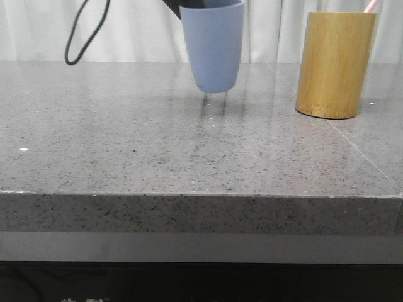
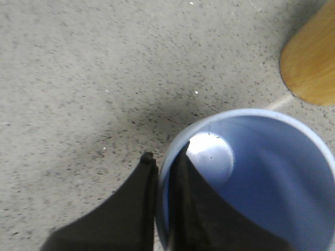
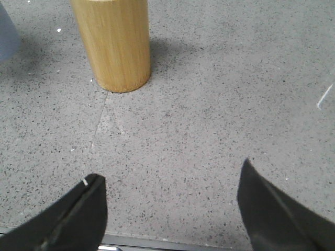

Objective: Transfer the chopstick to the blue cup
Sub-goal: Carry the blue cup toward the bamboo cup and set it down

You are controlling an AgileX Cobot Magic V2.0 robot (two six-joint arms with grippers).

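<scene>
Here the left gripper (image 2: 163, 172) pinched the rim of the blue cup (image 1: 212, 45), one finger inside and one outside, the cup just off the table (image 1: 126, 138). The right gripper (image 3: 170, 209) stood wide open, holding nothing, beyond it the wooden cylinder (image 1: 335, 63), where a pink chopstick (image 1: 371, 5) tip showed above the rim.

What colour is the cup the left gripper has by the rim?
Matte pale blue: the blue cup shows best in the front view.
</scene>
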